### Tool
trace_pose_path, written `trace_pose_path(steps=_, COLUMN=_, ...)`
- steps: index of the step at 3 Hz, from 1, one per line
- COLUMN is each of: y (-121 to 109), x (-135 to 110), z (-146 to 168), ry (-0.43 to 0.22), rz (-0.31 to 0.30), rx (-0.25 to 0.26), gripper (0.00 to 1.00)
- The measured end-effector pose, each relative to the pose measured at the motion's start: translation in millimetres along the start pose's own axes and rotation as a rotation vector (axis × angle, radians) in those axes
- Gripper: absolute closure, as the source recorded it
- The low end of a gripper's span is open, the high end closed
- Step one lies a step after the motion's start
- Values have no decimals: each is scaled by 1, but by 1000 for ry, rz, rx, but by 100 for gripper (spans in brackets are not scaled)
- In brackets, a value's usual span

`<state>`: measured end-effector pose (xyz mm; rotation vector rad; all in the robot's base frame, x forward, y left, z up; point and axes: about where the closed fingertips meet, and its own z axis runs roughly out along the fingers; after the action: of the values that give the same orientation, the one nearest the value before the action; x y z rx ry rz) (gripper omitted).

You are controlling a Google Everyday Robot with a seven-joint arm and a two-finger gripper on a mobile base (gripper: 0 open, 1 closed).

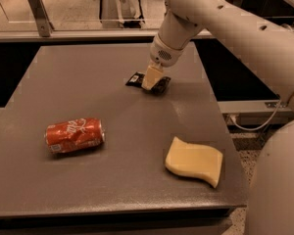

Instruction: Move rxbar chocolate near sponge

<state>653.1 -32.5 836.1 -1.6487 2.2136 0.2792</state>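
Note:
The rxbar chocolate (134, 79), a small flat black bar, lies on the dark table toward the back middle. My gripper (151, 78) comes down from the white arm right onto the bar and covers its middle; both ends of the bar stick out beside it. The sponge (193, 160), pale yellow with wavy edges, lies flat near the front right of the table, well apart from the bar.
A crushed red soda can (74, 134) lies on its side at the front left. The table (78, 77) ends just right of the sponge and just in front of it. A metal rail (63, 33) runs behind the table. My white arm (225, 23) spans the back right.

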Motion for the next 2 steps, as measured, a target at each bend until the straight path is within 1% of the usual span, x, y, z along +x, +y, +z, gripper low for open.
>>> trace_pose_path(steps=1, y=5, x=-5, z=-10, ry=-37, rz=-33, rx=-47, gripper=88)
trace_pose_path(steps=2, y=13, x=-11, z=-32, ry=-78, rz=-82, rx=-77, gripper=100)
